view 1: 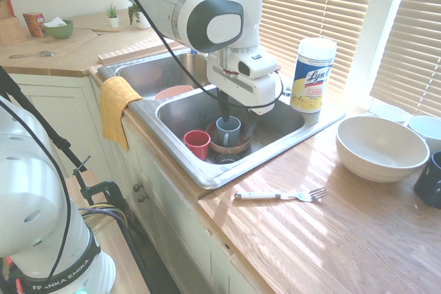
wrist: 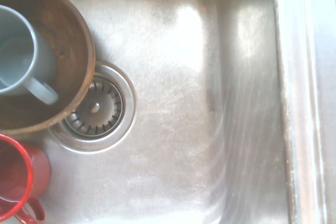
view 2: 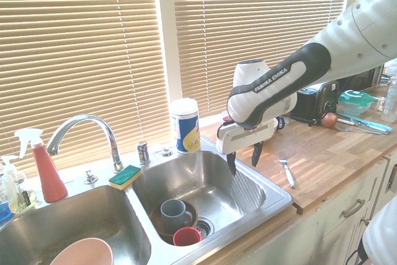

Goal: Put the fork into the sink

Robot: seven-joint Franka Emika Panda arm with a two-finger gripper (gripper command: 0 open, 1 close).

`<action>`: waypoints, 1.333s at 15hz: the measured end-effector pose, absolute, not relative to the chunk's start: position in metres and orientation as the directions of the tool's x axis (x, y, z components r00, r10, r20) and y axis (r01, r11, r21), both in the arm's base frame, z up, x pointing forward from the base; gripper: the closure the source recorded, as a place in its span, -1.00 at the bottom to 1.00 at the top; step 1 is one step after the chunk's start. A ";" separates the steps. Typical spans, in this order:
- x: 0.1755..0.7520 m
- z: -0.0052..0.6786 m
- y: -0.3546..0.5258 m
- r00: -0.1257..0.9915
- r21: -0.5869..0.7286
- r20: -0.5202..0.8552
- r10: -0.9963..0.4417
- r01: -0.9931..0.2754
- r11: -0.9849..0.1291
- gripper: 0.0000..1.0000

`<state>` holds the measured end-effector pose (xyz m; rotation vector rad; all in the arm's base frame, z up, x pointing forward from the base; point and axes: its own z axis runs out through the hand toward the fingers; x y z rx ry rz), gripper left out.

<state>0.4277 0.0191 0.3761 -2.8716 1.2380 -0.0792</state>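
We take the light-wood bench first, since it carries the piece that matters and the job there is undone. Set into it is the large, shiny stainless-steel double-basin sink, the destination, and neither basin shows a fork in it. Above reaches the thick white-and-black robot arm, and beyond the sink's end, on the bench, stands the wide off-white round bowl, which plays no part for us. The white end effector with dark fingers hangs over the basin nearer the fork; its fingers stand apart with nothing between them, so we have no grip. Below, that basin holds a brown shallow bowl with a grey-blue mug inside and a red mug beside it. Smallest, the slim white-handled fork with silver metal tines lies flat on the bench, just beyond the sink's edge. We judge the task to be at its start: reaching the fork, closing on it, lifting it, carrying it over the rim and letting it go in a basin are all left to do.
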 end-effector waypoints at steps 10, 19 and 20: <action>0.418 0.370 -0.073 0.497 0.008 0.044 -0.866 -0.867 -0.497 -1.00; 0.402 0.325 -0.128 0.342 0.070 -0.011 -0.940 -0.937 -0.342 -1.00; 0.401 0.322 -0.129 0.338 0.070 -0.012 -0.941 -0.938 -0.338 1.00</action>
